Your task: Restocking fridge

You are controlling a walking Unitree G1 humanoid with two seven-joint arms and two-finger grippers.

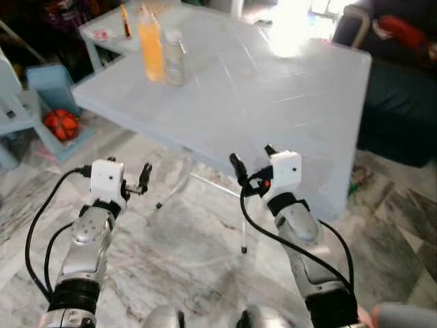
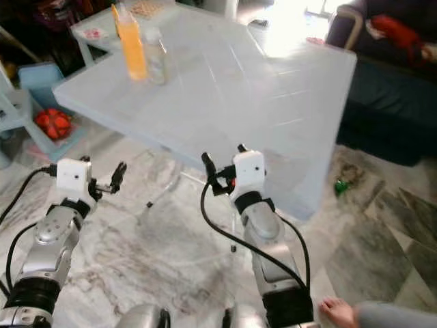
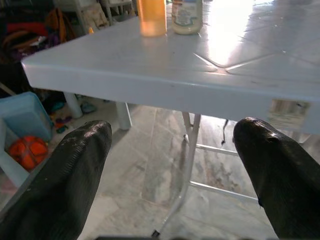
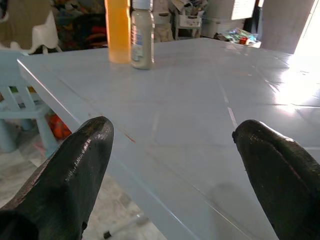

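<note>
Orange bottle (image 1: 151, 48) and clear bottle (image 1: 175, 57) stand side by side near the far left corner of the table (image 1: 273, 96). Left gripper (image 1: 140, 182) hangs wide open in front of the near edge; right gripper (image 1: 251, 166), also wide and empty, sits at that edge.

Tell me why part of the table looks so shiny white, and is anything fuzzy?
In the left eye view, bright light washes out the far side of the table. In the right wrist view the glare sits on the far right of the table, and the near black fingers look soft. The orange bottle and clear bottle stay fairly sharp.
</note>
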